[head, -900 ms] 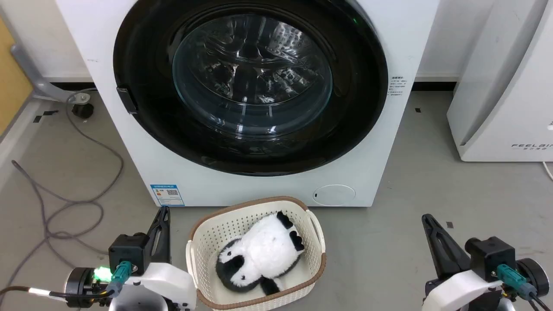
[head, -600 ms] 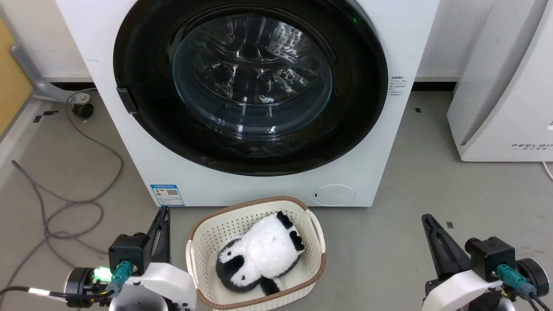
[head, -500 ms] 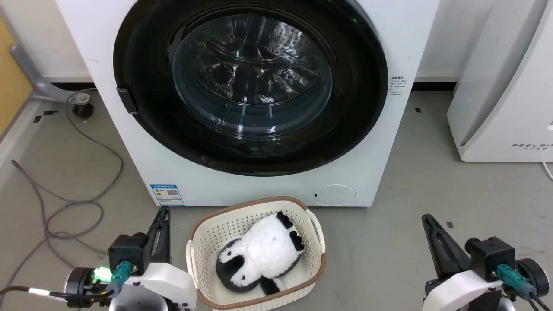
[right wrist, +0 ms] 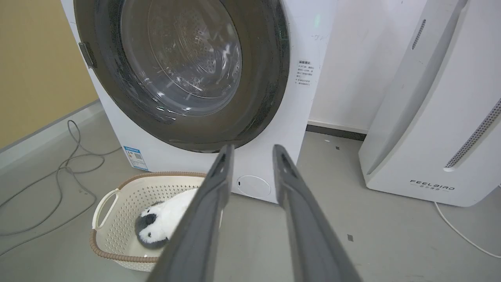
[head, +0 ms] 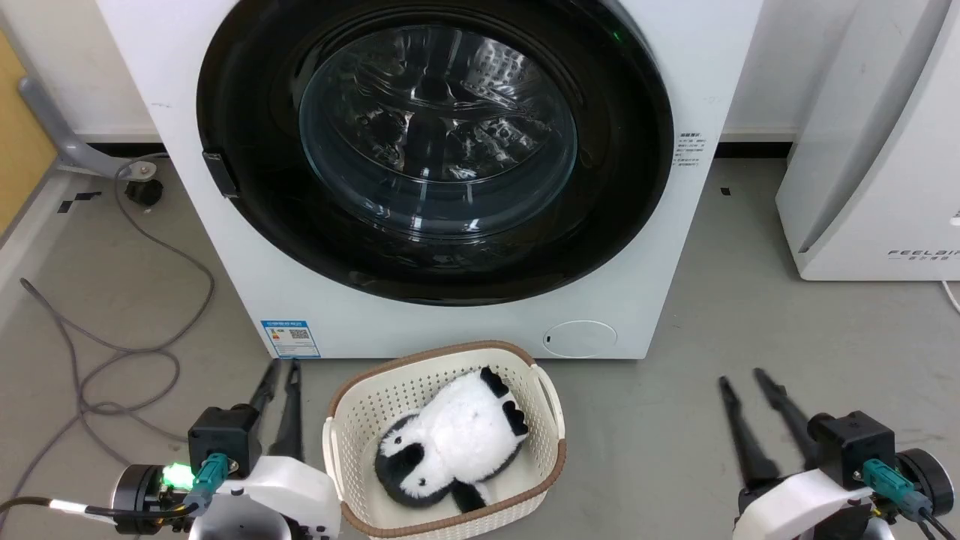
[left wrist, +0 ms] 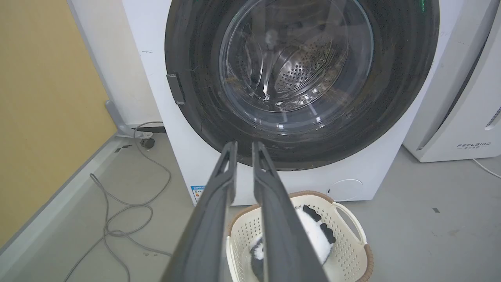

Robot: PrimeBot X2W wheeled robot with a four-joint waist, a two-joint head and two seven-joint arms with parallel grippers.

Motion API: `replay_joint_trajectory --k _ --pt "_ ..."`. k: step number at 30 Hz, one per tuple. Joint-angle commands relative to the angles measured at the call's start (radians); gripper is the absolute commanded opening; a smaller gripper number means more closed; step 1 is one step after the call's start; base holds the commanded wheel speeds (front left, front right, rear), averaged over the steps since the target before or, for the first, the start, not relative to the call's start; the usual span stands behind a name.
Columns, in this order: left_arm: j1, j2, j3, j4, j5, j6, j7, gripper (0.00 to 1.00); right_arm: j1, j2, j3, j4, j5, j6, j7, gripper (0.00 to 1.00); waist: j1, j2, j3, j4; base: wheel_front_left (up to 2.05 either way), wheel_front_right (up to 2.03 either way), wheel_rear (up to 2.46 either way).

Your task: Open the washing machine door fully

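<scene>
Currently nothing is done: the washing machine (head: 450, 330) stands with the washing machine door (head: 435, 150) shut flush against its front, so you have the whole swing left. The white appliance (head: 862, 187) bounds your right; the floor to your left carries loose cables (head: 150, 352). The basket (head: 442, 352) sits just below the door's lower rim. Left gripper (head: 283, 371) and right gripper (head: 741, 379) hang low, fingers slightly parted, empty. Your likely purchase is the black tab (head: 221, 174) on the door's left rim.

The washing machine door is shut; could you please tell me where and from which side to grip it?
Grip the small dark tab on the left rim of the washing machine door, coming from the left with the open left gripper. It is the only part jutting from the smooth round face; the hinge probably lies opposite.
</scene>
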Motion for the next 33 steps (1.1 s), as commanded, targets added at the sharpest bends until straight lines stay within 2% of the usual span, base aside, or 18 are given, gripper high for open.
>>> replay_joint_trajectory --k 1,18,19,20,21,33 --pt "0.0 0.0 0.0 0.001 -0.001 0.001 -0.002 1.0 0.0 0.0 -0.001 0.0 0.001 0.0 -0.002 1.0 0.0 0.0 0.0 0.0 0.0 0.0 0.0" --pt "-0.004 0.0 -0.009 0.007 -0.028 0.018 -0.037 1.0 0.002 0.0 -0.029 -0.02 0.085 0.001 -0.037 1.0 0.0 0.0 0.005 0.001 0.0 0.0 0.0" --pt "-0.004 0.0 -0.009 0.008 -0.029 0.019 -0.039 1.0 0.001 0.0 -0.031 -0.021 0.093 0.001 -0.039 0.44 0.0 0.0 0.005 0.001 0.0 0.0 0.0" --pt "-0.005 0.0 -0.009 0.008 -0.03 0.02 -0.042 1.0 0.0 0.0 -0.033 -0.023 0.103 0.001 -0.041 0.03 0.0 0.0 0.006 0.001 0.0 0.0 0.0" --pt "-0.005 0.0 -0.009 0.008 -0.031 0.02 -0.044 1.0 -0.002 0.0 -0.036 -0.023 0.115 0.001 -0.043 0.0 0.0 0.0 0.007 0.001 0.0 0.0 0.0" --pt "-0.017 0.0 -0.01 0.008 -0.045 0.028 -0.069 1.0 -0.054 0.0 -0.084 0.012 0.304 0.002 -0.068 0.0 0.0 0.0 0.024 0.008 0.0 0.0 0.0"
